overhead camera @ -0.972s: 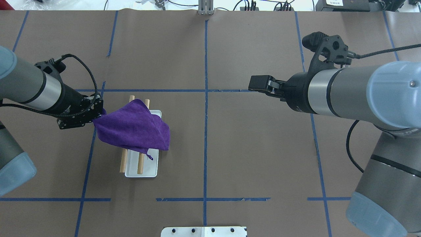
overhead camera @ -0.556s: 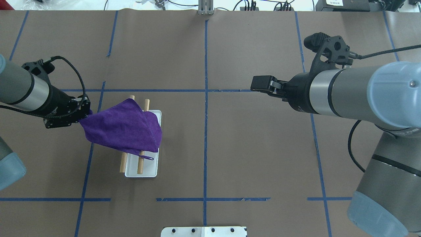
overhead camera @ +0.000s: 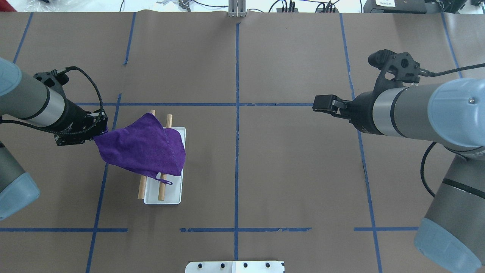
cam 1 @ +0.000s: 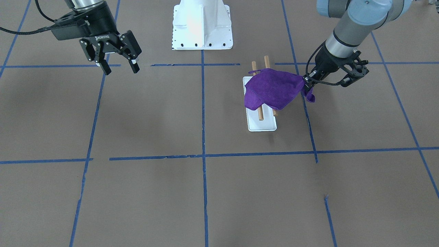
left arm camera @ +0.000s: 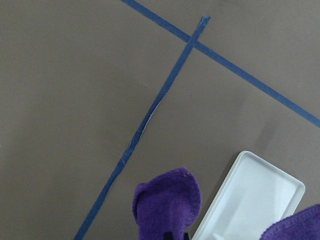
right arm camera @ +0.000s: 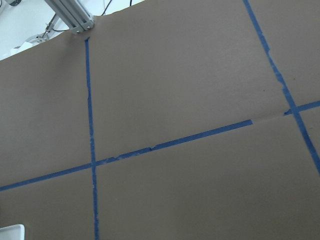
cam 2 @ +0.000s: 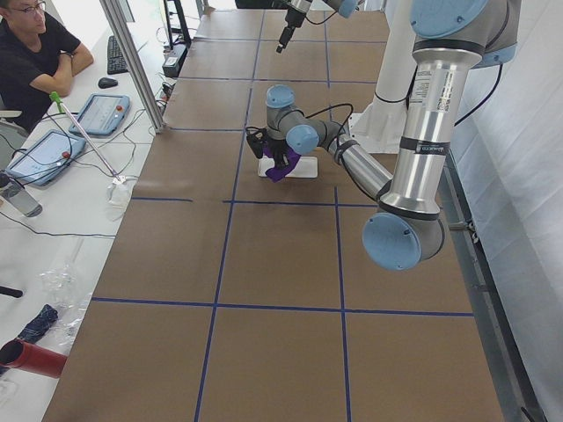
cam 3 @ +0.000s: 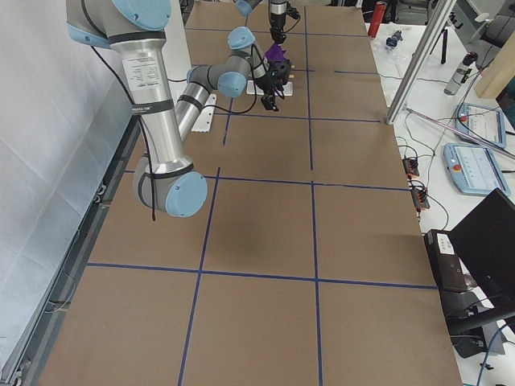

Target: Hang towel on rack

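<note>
A purple towel (overhead camera: 142,146) lies draped across the two wooden dowels of the rack (overhead camera: 162,191), which stands on a flat white base (overhead camera: 172,195). The towel's right side hangs over the base. My left gripper (overhead camera: 99,132) is shut on the towel's left corner, just left of the rack, and holds it stretched out above dowel height. In the front view the gripper (cam 1: 305,83) pinches the towel (cam 1: 271,89) beside the rack (cam 1: 262,125). The left wrist view shows the pinched corner (left arm camera: 167,205) and the base (left arm camera: 260,195). My right gripper (cam 1: 121,70) is open, empty and far away (overhead camera: 317,104).
The large white bolted pedestal (cam 1: 202,24) stands at the robot's side of the table, and its edge shows in the overhead view (overhead camera: 235,266). Blue tape lines cross the brown table cover (overhead camera: 237,159). An operator (cam 2: 35,53) sits beyond the table's far edge.
My left gripper has pulled the towel's corner to the left, dragging the towel a little across the dowels. My right arm has drawn back to the right, still open.
</note>
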Robot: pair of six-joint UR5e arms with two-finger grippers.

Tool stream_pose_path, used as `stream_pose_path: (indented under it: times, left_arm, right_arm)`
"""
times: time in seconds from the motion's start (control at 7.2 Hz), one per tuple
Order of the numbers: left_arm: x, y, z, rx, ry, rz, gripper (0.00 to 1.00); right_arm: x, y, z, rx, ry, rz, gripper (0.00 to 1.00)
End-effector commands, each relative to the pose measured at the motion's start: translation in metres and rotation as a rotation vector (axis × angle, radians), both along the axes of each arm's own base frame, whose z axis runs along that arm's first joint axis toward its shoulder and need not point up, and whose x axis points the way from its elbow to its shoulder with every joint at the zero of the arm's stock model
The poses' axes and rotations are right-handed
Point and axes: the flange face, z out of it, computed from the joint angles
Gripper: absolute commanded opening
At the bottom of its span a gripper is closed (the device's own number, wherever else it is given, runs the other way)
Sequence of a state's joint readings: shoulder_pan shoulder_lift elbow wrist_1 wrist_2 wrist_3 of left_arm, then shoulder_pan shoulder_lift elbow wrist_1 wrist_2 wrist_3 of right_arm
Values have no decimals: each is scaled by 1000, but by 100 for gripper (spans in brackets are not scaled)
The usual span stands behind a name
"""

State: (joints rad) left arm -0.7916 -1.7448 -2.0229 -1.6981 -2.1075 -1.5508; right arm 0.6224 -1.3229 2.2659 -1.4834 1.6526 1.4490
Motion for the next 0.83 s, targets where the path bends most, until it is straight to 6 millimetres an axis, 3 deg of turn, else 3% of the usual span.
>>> stream_pose_path:
  times: [0.0, 0.14, 0.28, 0.42, 0.69]
  left_arm:
    - [4, -3, 1, 1, -3, 5, 57]
    - [3, -3, 1, 5, -2, 4, 100]
    - [3, -3, -3, 13, 3, 6, 100]
    - [-2, -5, -6, 37, 6, 14, 100]
    - [-57, -36, 3, 262, -37, 103, 100]
  right_arm:
    - [7, -4, 10, -16, 18, 5, 100]
    - [9, -5, 13, -20, 22, 10, 100]
    - [13, -8, 16, -25, 28, 10, 100]
    - [31, -17, 27, -34, 50, -7, 100]
    - [95, -47, 80, -49, 140, -92, 100]
